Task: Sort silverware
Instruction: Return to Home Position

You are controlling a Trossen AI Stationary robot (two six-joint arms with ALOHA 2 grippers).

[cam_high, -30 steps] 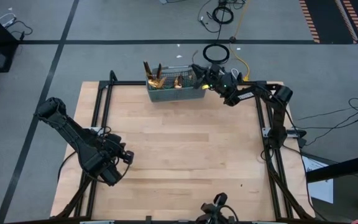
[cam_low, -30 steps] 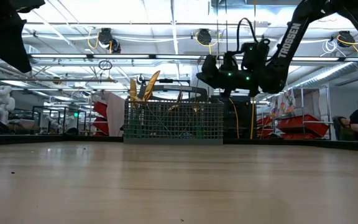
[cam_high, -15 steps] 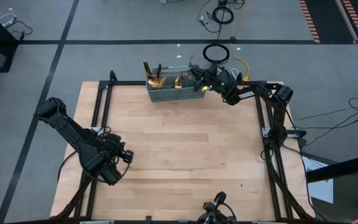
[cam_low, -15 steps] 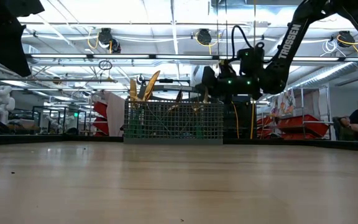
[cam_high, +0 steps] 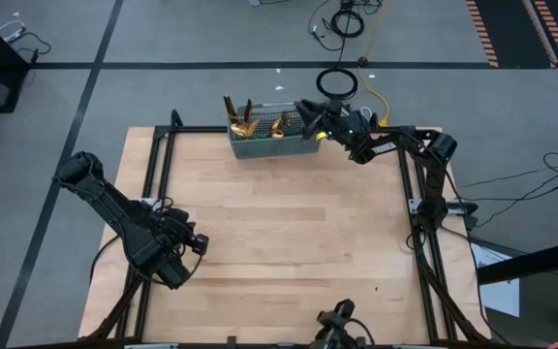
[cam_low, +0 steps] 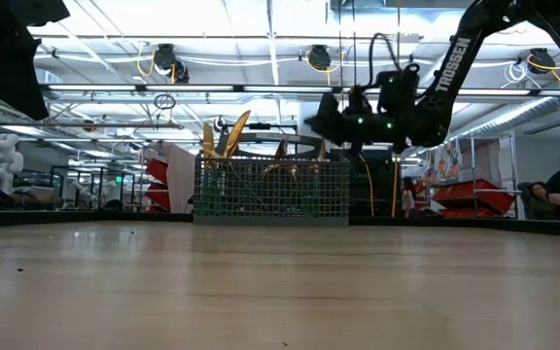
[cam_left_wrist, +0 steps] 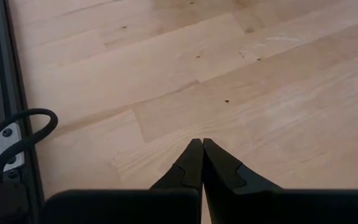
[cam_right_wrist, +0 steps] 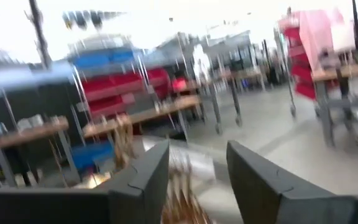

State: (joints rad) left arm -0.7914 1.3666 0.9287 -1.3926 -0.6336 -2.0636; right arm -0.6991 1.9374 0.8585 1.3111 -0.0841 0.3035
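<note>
Tabletop (cam_high: 289,233): right gripper (cam_high: 306,109) agape over silverware (cam_high: 245,121) basket (cam_high: 269,150), left gripper (cam_left_wrist: 202,144) closed at near-left

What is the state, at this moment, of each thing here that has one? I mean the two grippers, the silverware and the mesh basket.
mesh basket: upright at the far edge of the table, loaded.
silverware: standing in the mesh basket, gold heads up.
right gripper: open, holding nothing, above the mesh basket's right end.
left gripper: shut, empty, over the table's near left part.
</note>
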